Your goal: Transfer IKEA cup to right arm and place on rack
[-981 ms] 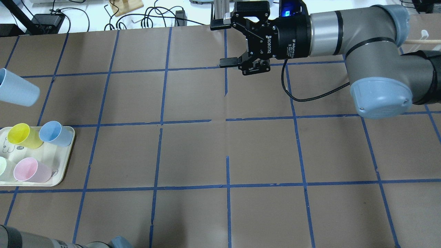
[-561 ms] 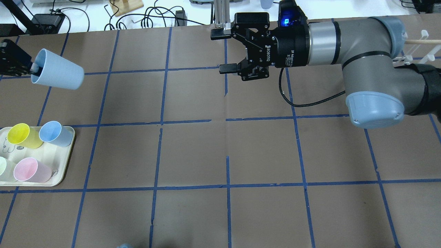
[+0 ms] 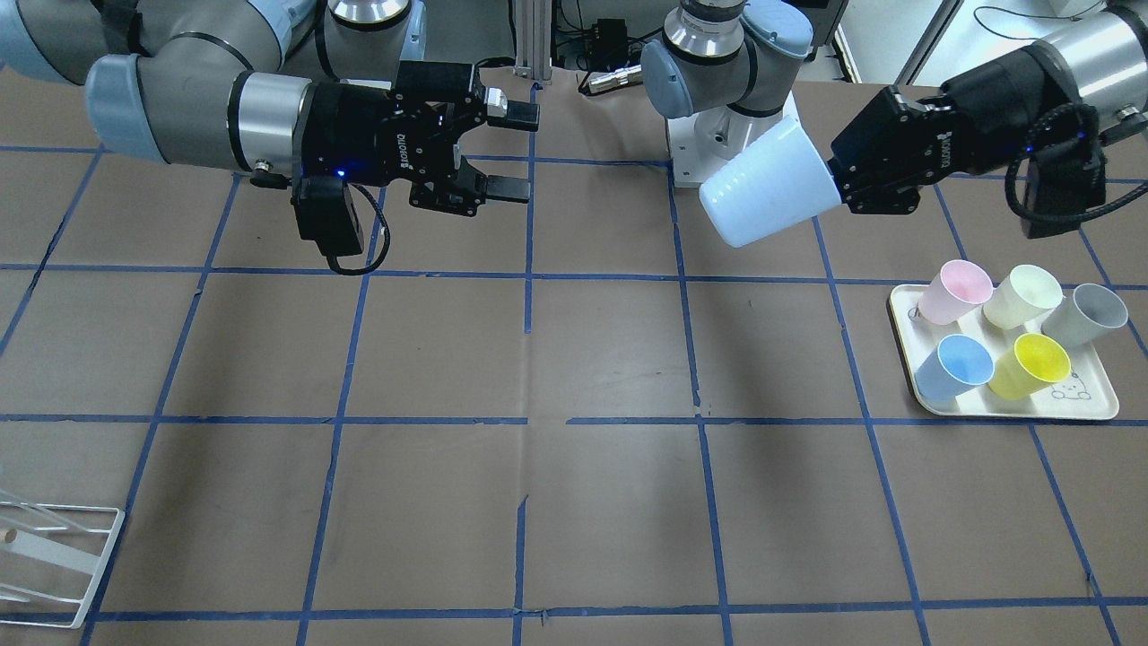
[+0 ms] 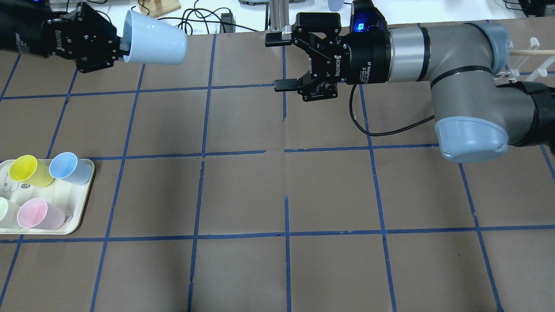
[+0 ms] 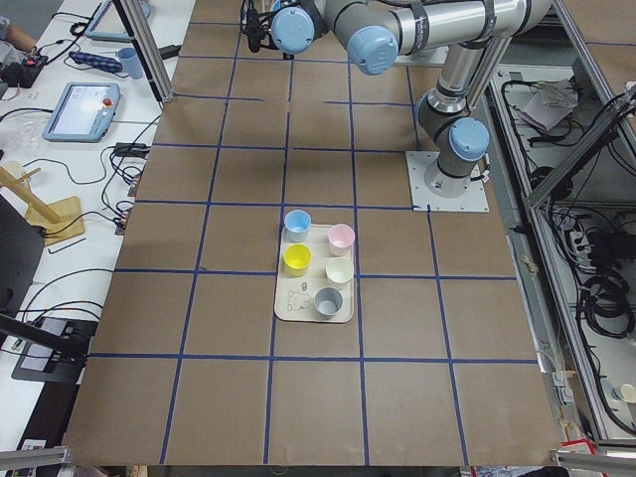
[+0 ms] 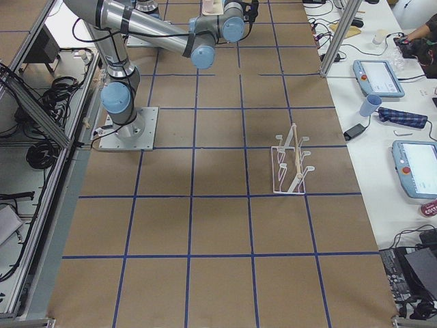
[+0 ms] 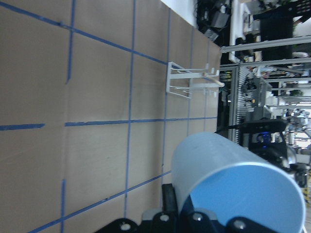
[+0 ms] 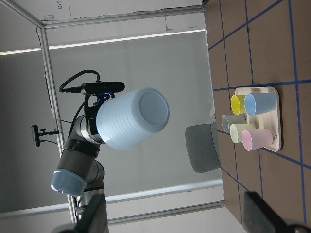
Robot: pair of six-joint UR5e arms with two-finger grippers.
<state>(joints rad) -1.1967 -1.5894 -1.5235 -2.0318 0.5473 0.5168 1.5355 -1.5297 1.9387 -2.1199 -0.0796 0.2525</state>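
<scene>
Since the earlier overhead frame, the IKEA cup has travelled from the left edge to the upper left of the frame, closer to the right gripper, which has barely shifted. The cup hangs in the air on its side, with its base pointing toward the right gripper and its mouth toward the left gripper. The left gripper's jaws pinch the cup at its rim. The right gripper's jaws are spread wide with nothing between them, their open side facing the cup. The cup sits outside those jaws, well apart from them, with bare table showing in the space between. At the lower left of the overhead frame, a tray holds other coloured cups. The white wire rack stands on the table in the right-hand half of the right-side view.
</scene>
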